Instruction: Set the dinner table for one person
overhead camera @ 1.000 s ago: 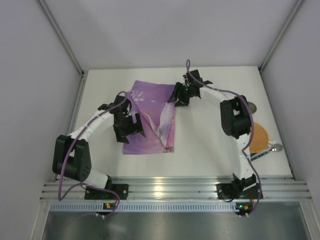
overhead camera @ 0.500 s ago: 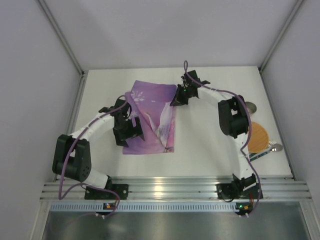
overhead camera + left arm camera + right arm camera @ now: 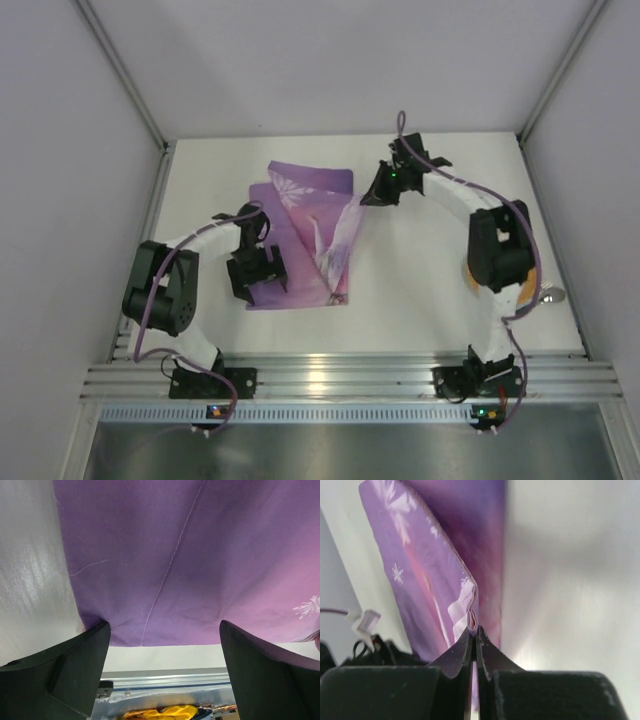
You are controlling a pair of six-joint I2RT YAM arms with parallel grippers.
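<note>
A purple printed placemat [image 3: 300,215] lies partly folded on the white dinner table [image 3: 420,310], left of centre. My right gripper [image 3: 373,197] is shut on its far right edge and holds that edge raised. In the right wrist view the jaws [image 3: 475,630] pinch several layers of the placemat [image 3: 420,570] above the table [image 3: 570,580]. My left gripper [image 3: 258,283] rests open on the placemat's near left corner. Between its spread fingers [image 3: 162,630], nothing is held; the placemat [image 3: 175,555] lies flat below them.
An orange plate [image 3: 467,272] shows only as a sliver behind my right arm. A metal utensil [image 3: 550,294] lies at the table's right edge. White walls close in on three sides. An aluminium rail [image 3: 330,375] runs along the near edge.
My right gripper has shut on the placemat's far right edge and drawn it up and to the right. The right elbow swung right over the plate. My left gripper moved slightly nearer.
</note>
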